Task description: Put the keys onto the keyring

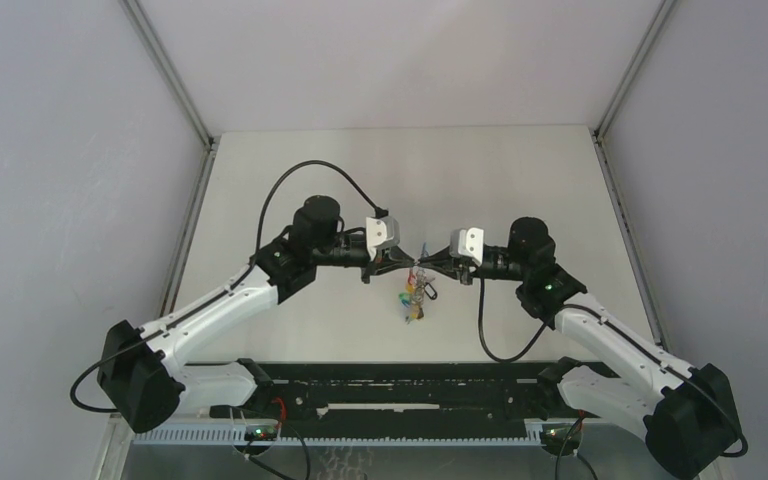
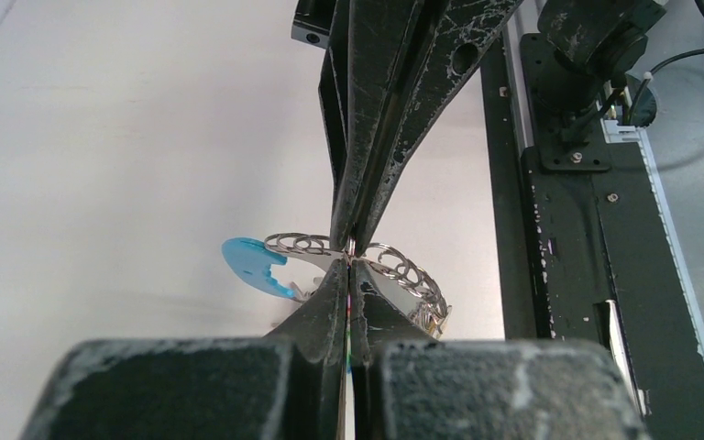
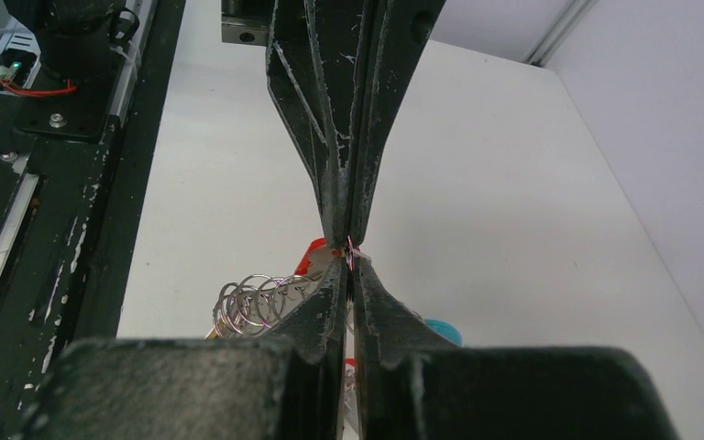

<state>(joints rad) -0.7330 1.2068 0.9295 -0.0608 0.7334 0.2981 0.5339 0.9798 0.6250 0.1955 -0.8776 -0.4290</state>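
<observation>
Above the counter, the left fingers and right fingers are met tip to tip, each pair pressed together. The keyring is pinched at its rim by the right pair. The red-tagged key is seen just beside the tips.

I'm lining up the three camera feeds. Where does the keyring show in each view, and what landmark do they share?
Top external: keyring just below centre, a small colourful cluster.
Left wrist: centre, its metal loops spreading to both sides.
Right wrist: lower left of centre, coiled loops.
Shared landmark: black base rail, along the bottom in the top view, on the right in the left wrist view, on the left in the right wrist view.
</observation>
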